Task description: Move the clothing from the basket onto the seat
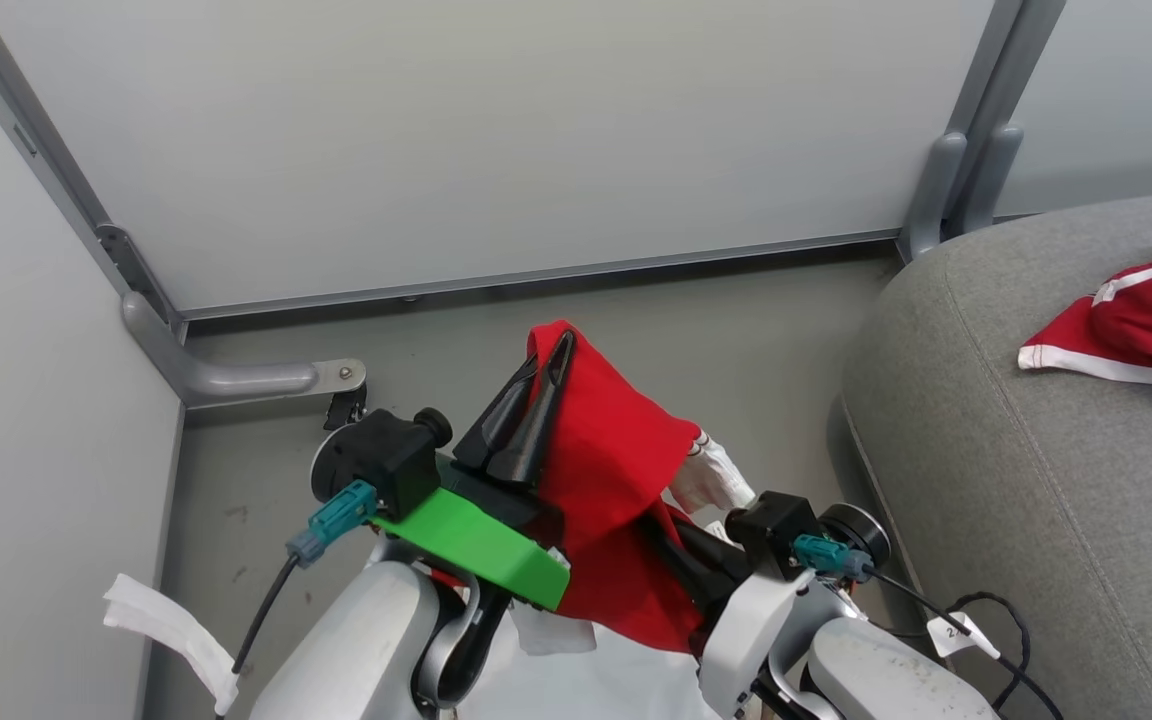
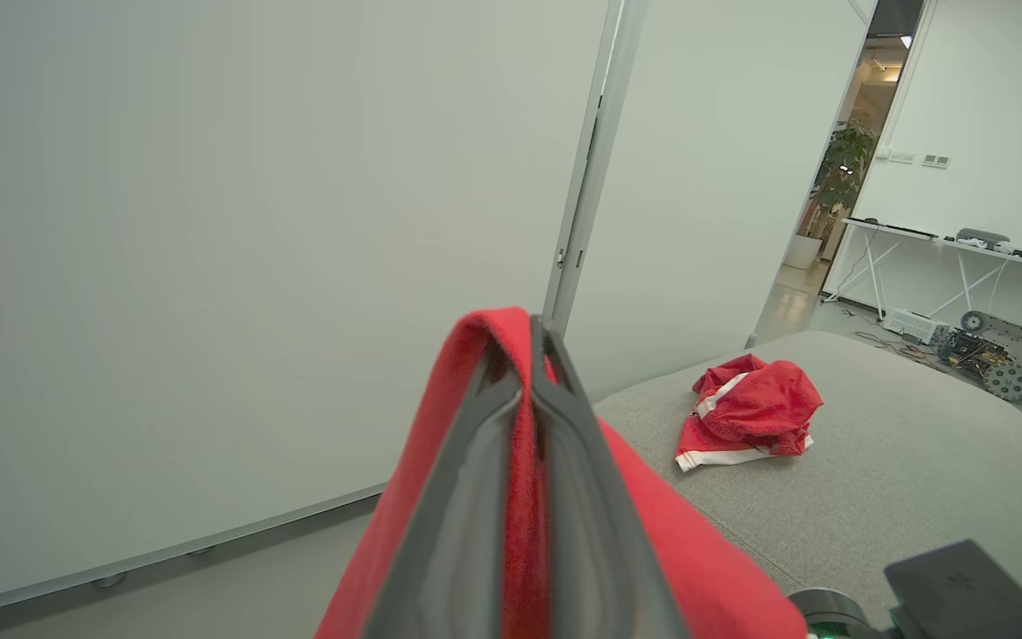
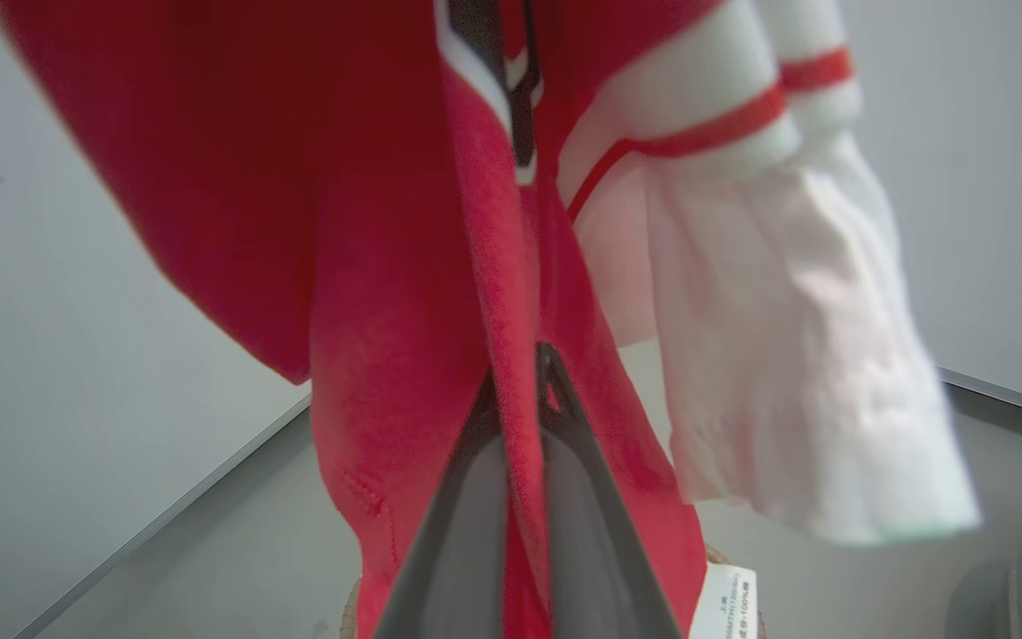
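slippage worries us. left gripper point(image 1: 551, 350) and right gripper point(image 3: 545, 355) each pinch the red garment point(image 1: 606, 440); its dangling sleeve point(image 1: 711, 475) may snag before the seat point(image 1: 1036, 480).

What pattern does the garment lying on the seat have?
Garment: red with white edge stripes; left wrist view.

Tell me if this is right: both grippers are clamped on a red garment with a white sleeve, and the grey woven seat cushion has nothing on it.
Wrong in one respect: the grey woven seat cushion carries a crumpled red garment with white stripes, as the left wrist view shows. The left gripper and right gripper are clamped on the red garment with a white sleeve.
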### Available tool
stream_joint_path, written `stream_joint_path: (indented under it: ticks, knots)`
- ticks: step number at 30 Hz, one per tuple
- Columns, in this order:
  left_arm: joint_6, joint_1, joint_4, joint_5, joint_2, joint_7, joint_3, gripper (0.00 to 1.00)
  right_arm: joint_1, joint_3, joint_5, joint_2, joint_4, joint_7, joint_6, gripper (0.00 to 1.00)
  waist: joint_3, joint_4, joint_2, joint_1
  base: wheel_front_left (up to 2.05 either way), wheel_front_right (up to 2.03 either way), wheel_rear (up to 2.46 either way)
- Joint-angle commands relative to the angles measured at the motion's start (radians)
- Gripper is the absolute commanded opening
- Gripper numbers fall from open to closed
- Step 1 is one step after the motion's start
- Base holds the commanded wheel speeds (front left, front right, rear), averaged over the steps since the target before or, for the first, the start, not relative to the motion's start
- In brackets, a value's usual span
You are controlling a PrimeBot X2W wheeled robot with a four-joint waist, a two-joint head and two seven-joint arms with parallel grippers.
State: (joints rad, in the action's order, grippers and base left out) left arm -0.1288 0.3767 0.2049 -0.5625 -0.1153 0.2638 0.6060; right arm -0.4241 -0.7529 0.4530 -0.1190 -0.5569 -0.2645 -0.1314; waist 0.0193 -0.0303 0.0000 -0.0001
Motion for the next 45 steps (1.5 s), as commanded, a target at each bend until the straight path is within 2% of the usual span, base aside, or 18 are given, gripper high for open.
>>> stream_joint_path:
  ticks: [1,6,10,25,32,36,41,45]
  knots:
    - [-0.003,-0.013,0.004,0.003,-0.002,0.001,-0.010,1.00,0.019,0.007,-0.006,-0.006,0.005,0.000,0.001,0.00,0.001,-0.009,0.0000,0.0001,0.00,0.00,0.00]
    - [-0.003,-0.031,0.029,0.041,-0.011,0.000,-0.035,1.00,0.029,0.024,-0.016,-0.002,0.035,0.000,0.001,0.00,0.004,-0.053,0.0000,0.0001,0.00,0.00,0.00]
    - [-0.003,-0.046,0.044,0.073,-0.018,0.000,-0.050,1.00,0.036,0.037,-0.021,-0.003,0.059,0.000,0.001,0.00,0.014,-0.124,0.0000,0.0001,0.00,0.00,0.00]
    - [-0.003,-0.097,0.025,0.159,-0.036,0.000,-0.057,1.00,0.092,0.138,-0.049,-0.020,0.153,-0.001,0.001,0.00,0.071,-0.491,0.0000,0.0001,0.00,0.00,0.00]
    - [-0.003,-0.025,0.042,0.136,-0.036,0.000,0.041,1.00,0.136,0.318,-0.118,-0.015,0.231,-0.001,0.001,0.00,0.131,-0.520,0.0000,0.0001,0.00,0.00,0.00]
    - [-0.003,0.009,0.050,0.118,-0.048,0.000,0.092,1.00,0.123,0.385,-0.158,-0.037,0.275,-0.001,0.001,0.00,0.165,-0.526,0.0000,0.0001,0.00,0.00,0.00]
    - [-0.003,0.036,0.049,0.098,-0.076,0.000,0.144,1.00,0.003,0.476,-0.204,-0.136,0.338,-0.001,0.001,0.00,0.237,-0.530,0.0000,0.0001,0.00,0.00,0.00]
    - [-0.003,0.051,0.036,0.101,-0.099,0.000,0.150,1.00,-0.125,0.550,-0.238,-0.227,0.332,-0.001,0.001,0.00,0.293,-0.528,0.0000,0.0001,0.00,0.00,0.00]
